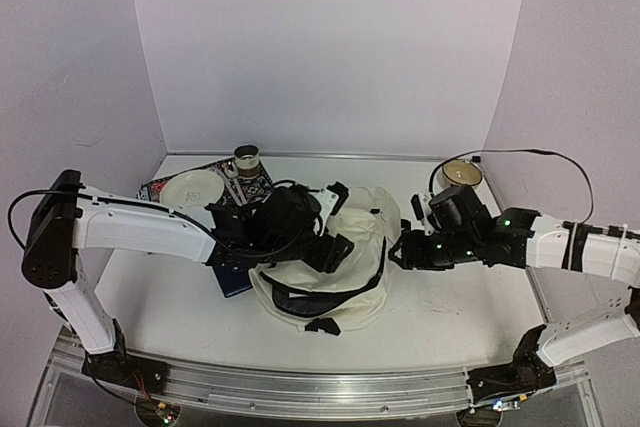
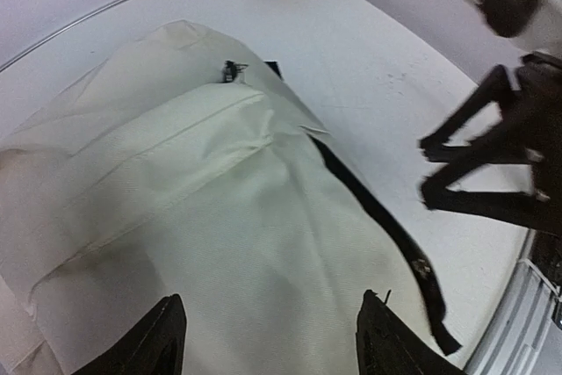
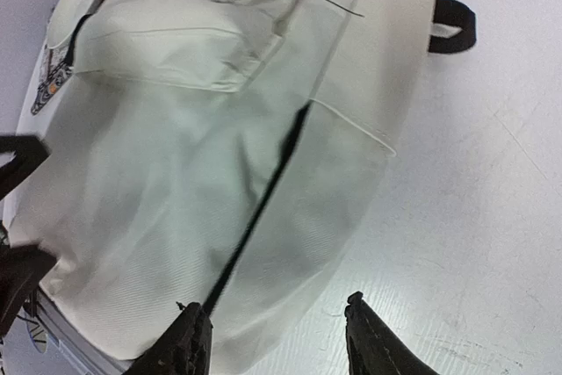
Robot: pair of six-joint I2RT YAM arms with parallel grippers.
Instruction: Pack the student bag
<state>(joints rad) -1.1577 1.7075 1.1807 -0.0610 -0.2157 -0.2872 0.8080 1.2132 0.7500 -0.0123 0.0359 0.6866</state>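
Cream fabric of the student bag (image 1: 365,222) lay mid-tabletop (image 1: 450,297) in the top view, between the two arms, with a bowl (image 1: 461,172) at the far right. In the left wrist view, the left fingers (image 2: 162,340) stood well apart above the bag's front, gripping nothing. In the right wrist view, the right fingers (image 3: 189,340) were likewise spread and empty, over the bag's edge by its black strip (image 3: 263,199).
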